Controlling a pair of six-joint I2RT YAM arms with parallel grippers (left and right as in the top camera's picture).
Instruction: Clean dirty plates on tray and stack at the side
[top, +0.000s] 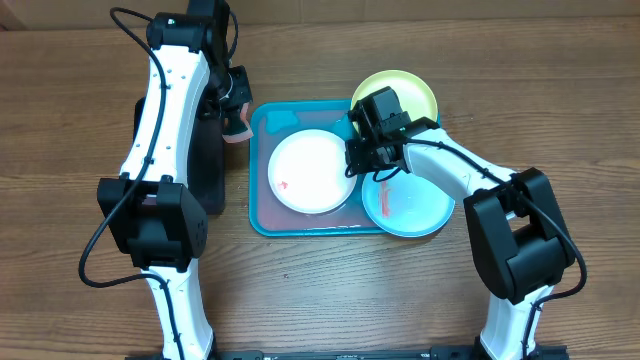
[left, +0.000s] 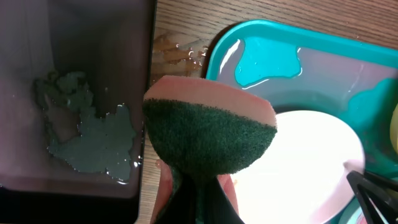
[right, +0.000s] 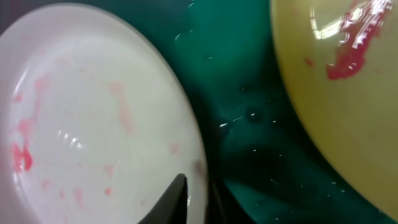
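Note:
The white plate (top: 312, 172) lies on the turquoise tray (top: 262, 215), with red smears that show in the right wrist view (right: 93, 112). My right gripper (top: 363, 155) is closing on its right rim; one finger (right: 186, 199) lies on the plate's top and the other is hidden below. The lime-green plate (top: 400, 92) sits at the tray's back right and has a red smear (right: 348, 112). The light aqua plate (top: 415, 210) overlaps the tray's right edge. My left gripper (top: 238, 115) is shut on a pink and green sponge (left: 211, 137) above the tray's left edge.
A black tray (left: 62, 62) holding a puddle of foamy water lies left of the turquoise tray (left: 323, 46). Water is spilled on the wood between them (left: 177, 53) and pooled inside the turquoise tray (left: 267, 62). Both arms reach in from the front.

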